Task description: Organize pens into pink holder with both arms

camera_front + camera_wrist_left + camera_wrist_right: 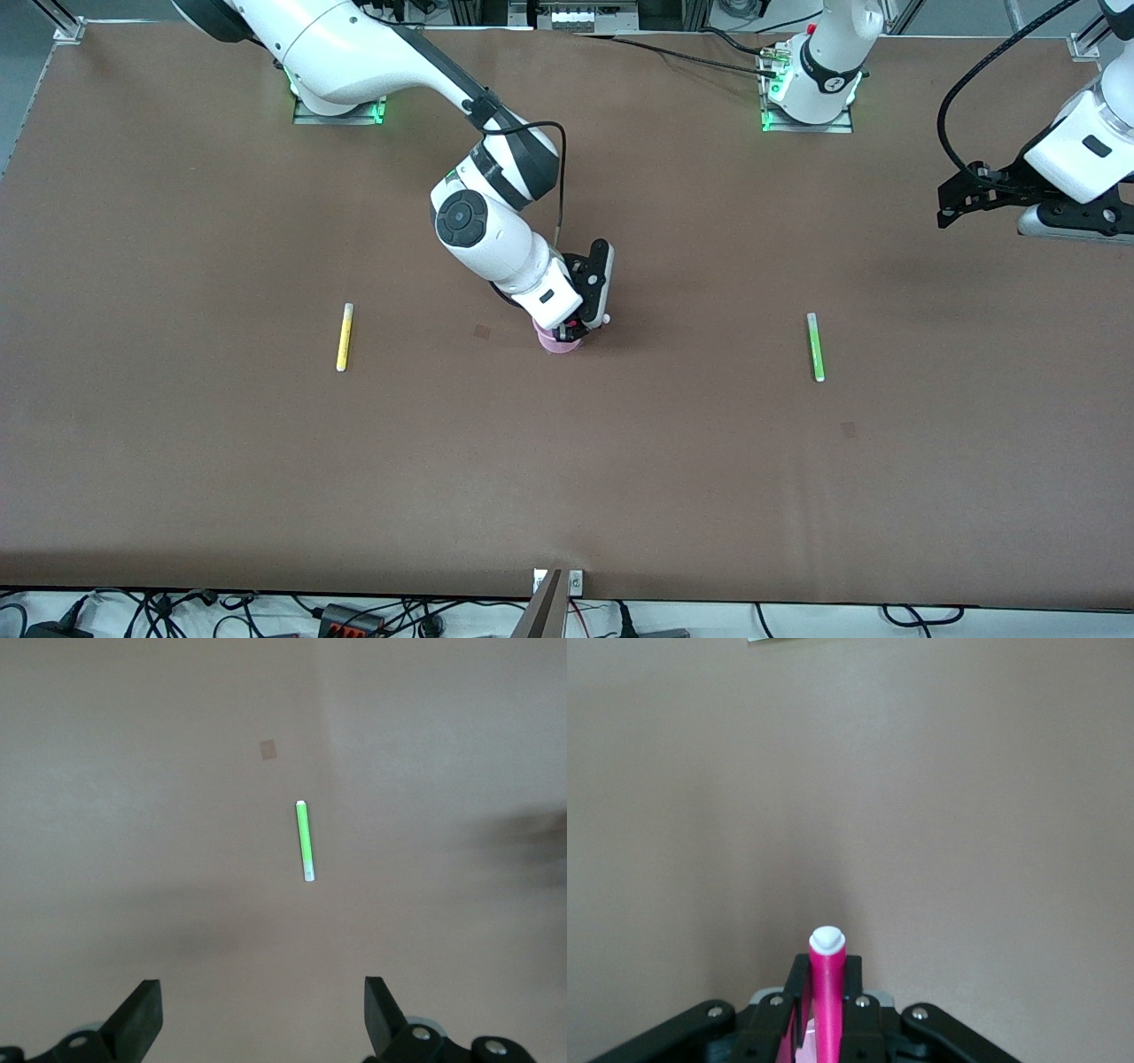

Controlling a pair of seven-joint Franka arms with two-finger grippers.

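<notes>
The pink holder [560,344] stands mid-table, mostly hidden under my right gripper [576,330]. That gripper [827,974] is shut on a magenta pen [827,992], held upright over the holder with its white tip up. A yellow pen [345,337] lies flat toward the right arm's end of the table. Toward the left arm's end lies a green pen [815,346]. My left gripper [948,208] hangs open and empty in the air above that end. In the left wrist view the green pen [305,840] lies on the table ahead of the open left gripper [261,990].
The brown table top [567,496] carries two small dark square marks [482,332] [849,430]. Cables and a power strip run along the table's front edge [354,616]. The arm bases [806,111] stand at the back edge.
</notes>
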